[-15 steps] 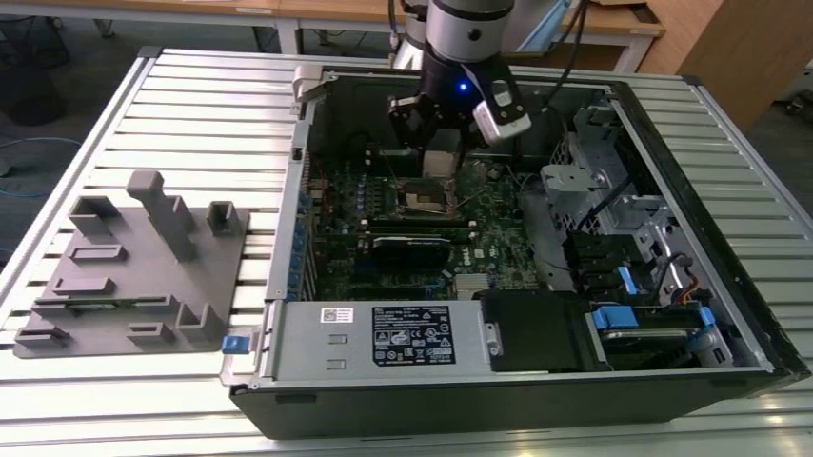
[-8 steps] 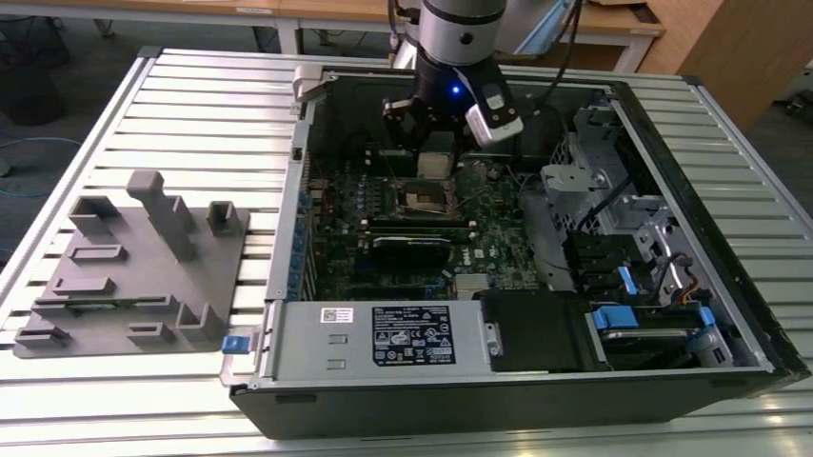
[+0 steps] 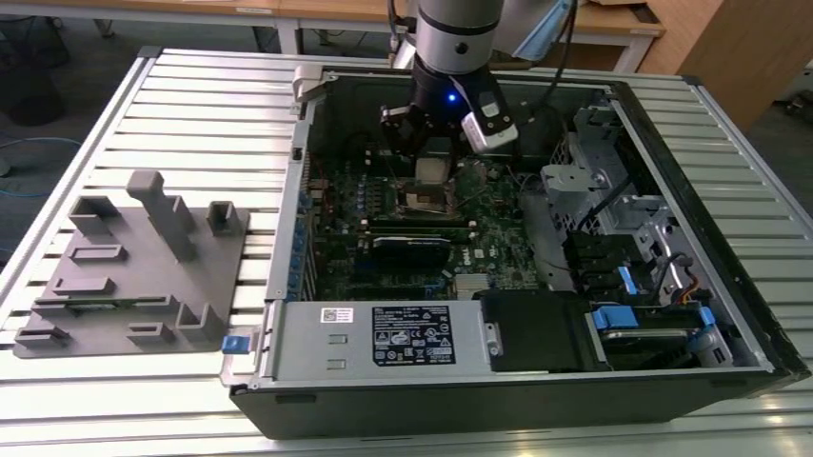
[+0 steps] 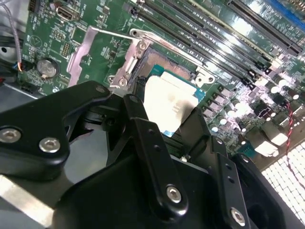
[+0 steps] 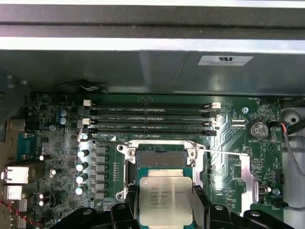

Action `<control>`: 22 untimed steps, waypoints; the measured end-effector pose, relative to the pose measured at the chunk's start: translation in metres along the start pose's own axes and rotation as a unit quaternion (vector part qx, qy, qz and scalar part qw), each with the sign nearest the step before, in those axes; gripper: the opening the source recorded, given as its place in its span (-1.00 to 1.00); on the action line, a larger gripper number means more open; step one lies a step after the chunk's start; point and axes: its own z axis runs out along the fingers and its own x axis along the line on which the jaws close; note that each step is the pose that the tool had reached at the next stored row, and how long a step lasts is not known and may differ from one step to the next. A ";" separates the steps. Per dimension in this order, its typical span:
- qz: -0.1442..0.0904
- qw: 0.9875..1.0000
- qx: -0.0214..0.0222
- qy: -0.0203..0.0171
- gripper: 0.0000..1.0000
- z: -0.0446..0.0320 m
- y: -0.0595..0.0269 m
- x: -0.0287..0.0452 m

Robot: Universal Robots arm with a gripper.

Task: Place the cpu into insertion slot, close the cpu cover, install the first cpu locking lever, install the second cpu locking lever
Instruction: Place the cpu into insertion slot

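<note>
Gripping cpu [image 5: 165, 198] edges, end effector [image 5: 165, 210] hovers above insertion slot [image 5: 160, 159].

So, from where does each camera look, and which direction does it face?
Exterior view: off the arm, high, looking down into the open case; arm and gripper show.
First wrist view: on the wrist, facing the insertion slot; fingertips show.
Second wrist view: on the wrist, oblique; gripper links show.
Both wrist views share the gripped cpu.
</note>
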 end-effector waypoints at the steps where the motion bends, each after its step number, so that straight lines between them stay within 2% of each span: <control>1: 0.000 1.000 0.000 0.000 0.08 0.0005 0.0008 0.0006; 6: 0.001 1.000 0.002 0.000 0.08 0.0034 0.0010 0.0042; 22: 0.002 1.000 0.002 0.000 0.08 0.0037 0.0009 0.0043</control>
